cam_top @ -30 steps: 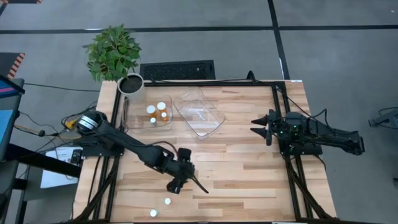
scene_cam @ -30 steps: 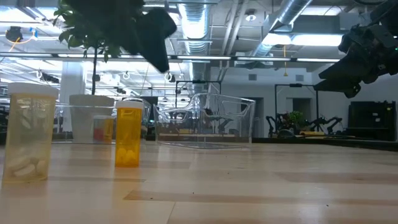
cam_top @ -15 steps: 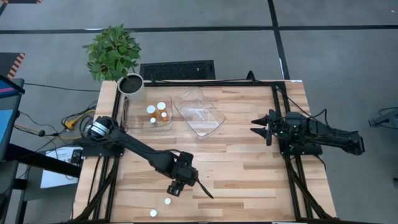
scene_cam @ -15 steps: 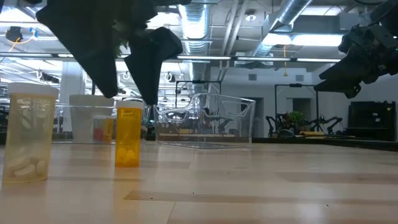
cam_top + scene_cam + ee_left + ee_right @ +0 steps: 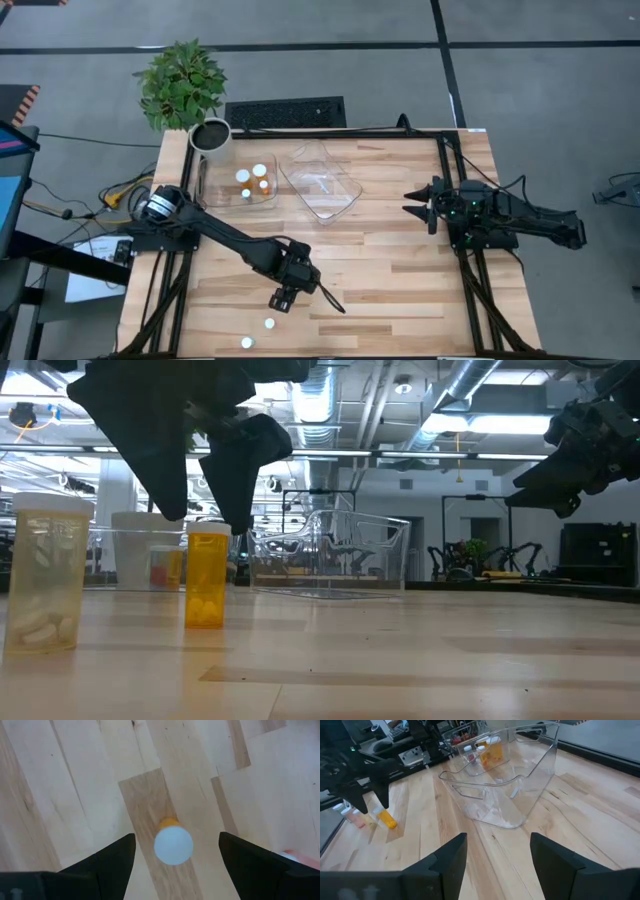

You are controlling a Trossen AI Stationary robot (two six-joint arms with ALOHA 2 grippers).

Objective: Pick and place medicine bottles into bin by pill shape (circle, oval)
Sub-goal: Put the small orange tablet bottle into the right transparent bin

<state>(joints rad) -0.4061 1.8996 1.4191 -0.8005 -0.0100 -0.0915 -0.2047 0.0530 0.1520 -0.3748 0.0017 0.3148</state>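
Two amber bottles with white caps stand upright on their bases near the table's near edge: one and another nearer the edge. My left gripper is open and hangs just above the first bottle, whose white cap shows between the two fingers, apart from both. My right gripper is open and empty, raised at the table's right. Several more bottles stand in the left clear tub.
A second clear tub stands tilted right of the first, at the table's far middle. A white plant pot stands at the far left corner. Bare wood lies between the tubs and the two loose bottles.
My left gripper has gone a little toward the table's near edge and down over the loose bottle; its two fingers now hang on either side above the cap. The bottles have not moved.
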